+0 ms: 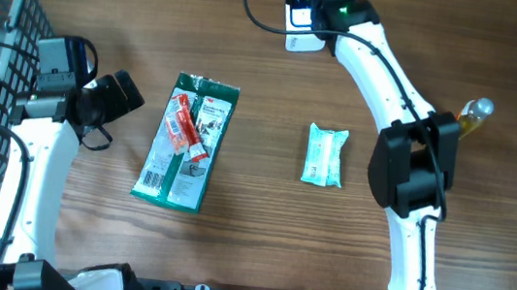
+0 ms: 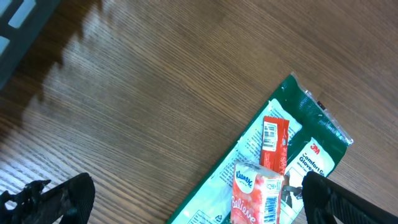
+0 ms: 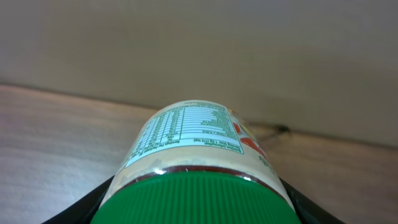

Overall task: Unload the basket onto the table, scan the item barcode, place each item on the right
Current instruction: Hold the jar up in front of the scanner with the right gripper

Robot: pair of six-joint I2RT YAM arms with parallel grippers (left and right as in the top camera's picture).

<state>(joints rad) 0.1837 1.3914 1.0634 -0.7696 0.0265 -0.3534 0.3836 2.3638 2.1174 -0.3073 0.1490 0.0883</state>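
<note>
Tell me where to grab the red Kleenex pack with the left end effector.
Grip the red Kleenex pack across its narrow width, coming straight down: it lies flat on the green glove package, long edges exposed.

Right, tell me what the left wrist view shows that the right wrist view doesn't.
Only the left wrist view: the green 3M glove packet lying flat, a red Kleenex pack and a small red barcoded packet on top of it, and the left gripper wide open with nothing between its fingers.
Only the right wrist view: a jar with a green lid and a nutrition label, held in the right gripper, and a plain wall behind.
Both: the wooden table.
</note>
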